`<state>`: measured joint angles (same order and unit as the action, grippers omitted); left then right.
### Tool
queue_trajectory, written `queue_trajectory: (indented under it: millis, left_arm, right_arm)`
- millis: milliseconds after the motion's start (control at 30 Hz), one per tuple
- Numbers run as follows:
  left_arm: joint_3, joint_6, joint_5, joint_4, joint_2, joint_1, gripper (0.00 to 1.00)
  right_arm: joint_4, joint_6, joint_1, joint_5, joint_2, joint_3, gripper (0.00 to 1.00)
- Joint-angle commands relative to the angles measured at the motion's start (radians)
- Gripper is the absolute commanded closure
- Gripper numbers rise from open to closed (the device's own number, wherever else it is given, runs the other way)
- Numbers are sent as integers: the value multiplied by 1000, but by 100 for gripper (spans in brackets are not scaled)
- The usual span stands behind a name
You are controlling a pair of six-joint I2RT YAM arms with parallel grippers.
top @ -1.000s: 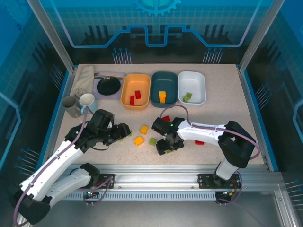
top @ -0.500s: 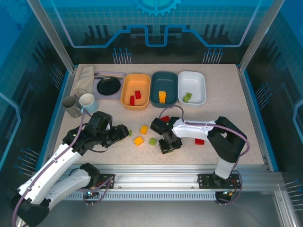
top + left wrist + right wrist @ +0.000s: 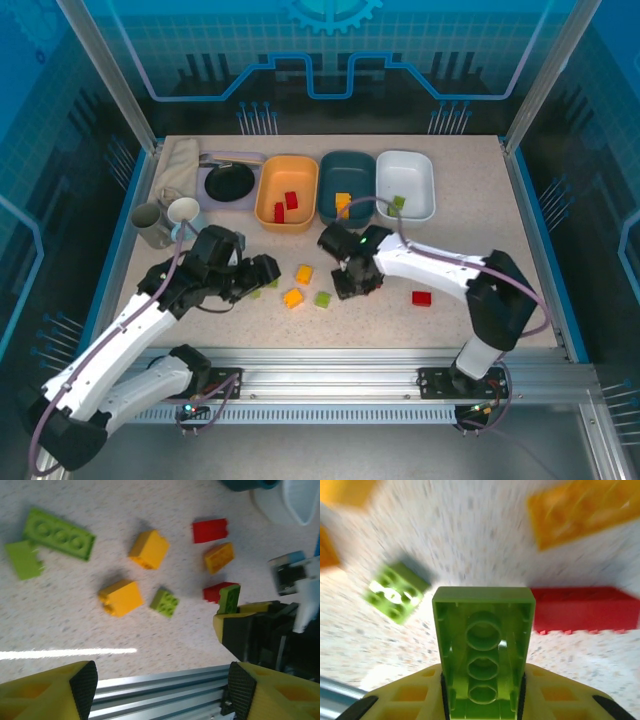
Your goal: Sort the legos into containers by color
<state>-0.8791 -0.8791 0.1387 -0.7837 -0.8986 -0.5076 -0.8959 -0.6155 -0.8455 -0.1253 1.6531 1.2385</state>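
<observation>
My right gripper (image 3: 352, 288) (image 3: 482, 692) is shut on a light green lego (image 3: 482, 650), held with its hollow underside facing the camera, above the table's middle. Below it lie a red lego (image 3: 585, 610), a small green lego (image 3: 395, 592) and a yellow lego (image 3: 580, 510). My left gripper (image 3: 266, 271) (image 3: 162, 690) hangs open and empty left of centre. Loose legos lie between the grippers: two yellow (image 3: 304, 273) (image 3: 293, 297), one green (image 3: 323, 299), and a long green plate (image 3: 59, 534). The orange tub (image 3: 270, 195), teal tub (image 3: 330, 190) and white tub (image 3: 420, 190) stand in a row at the back, each holding legos.
A red lego (image 3: 421, 298) lies to the right of my right gripper. A black round dish (image 3: 229, 182), two mugs (image 3: 165, 220) and a folded cloth (image 3: 178, 165) sit at the back left. The metal rail (image 3: 165, 687) runs along the near table edge.
My right gripper shut on the green lego and carried it up and back toward the tubs. My left gripper barely moved and stayed open.
</observation>
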Motion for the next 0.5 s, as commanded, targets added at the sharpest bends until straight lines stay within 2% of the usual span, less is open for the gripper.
queue_trajectory:
  millis: [0,133,300,467]
  left_arm:
    - [-117,44,74,136,-97,-8,26]
    - [-245,49,101,221,-276,-8,26]
    - [-431,55,125,275,-497,-5,26]
    - [-608,80,153,288,-687,-6,27]
  right_arm:
    - [-88,50,129,-25,-53,104,67]
    - [-109,105,308,-12,13,209,68]
    - [-147,134,502,-24,179,390,68]
    - [-160,128,631,16,358,542,67]
